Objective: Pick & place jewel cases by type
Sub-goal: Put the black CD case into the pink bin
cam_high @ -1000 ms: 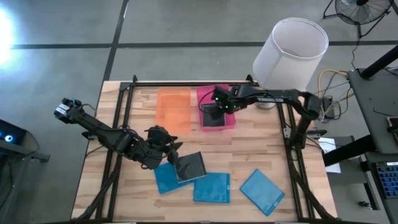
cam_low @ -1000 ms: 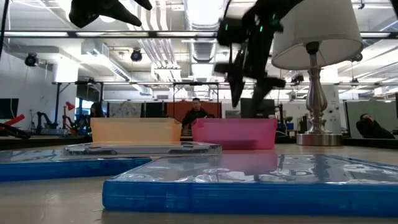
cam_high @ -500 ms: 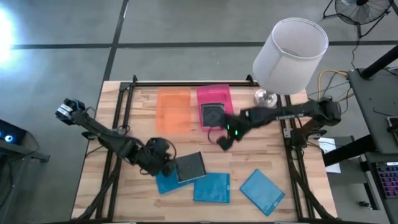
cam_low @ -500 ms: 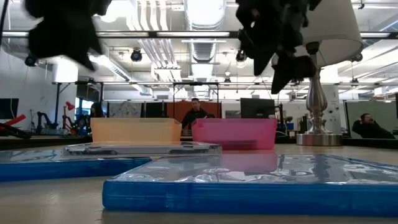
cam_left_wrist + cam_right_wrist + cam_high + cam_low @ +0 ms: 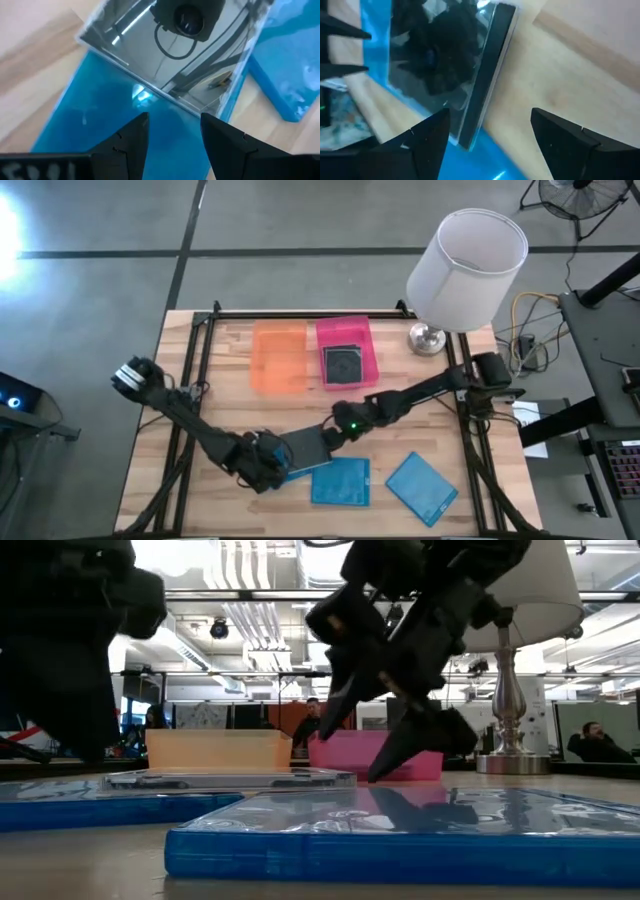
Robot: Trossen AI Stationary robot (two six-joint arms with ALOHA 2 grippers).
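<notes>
My right gripper (image 5: 332,436) hangs with fingers spread wide at the 3 o'clock edge of the dark jewel case (image 5: 304,447), which lies on a blue jewel case (image 5: 268,472). My left gripper (image 5: 272,464) sits at that dark case's 9 o'clock side, fingers parted and holding nothing. 2 more blue cases (image 5: 340,482) (image 5: 421,487) lie toward 4 o'clock. At 12 o'clock, another dark case (image 5: 345,364) rests inside the pink tray (image 5: 372,350), beside the orange tray (image 5: 279,356)

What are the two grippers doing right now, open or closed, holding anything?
Left gripper: open, empty, over the blue case.
Right gripper: open, empty, at the dark case.
</notes>
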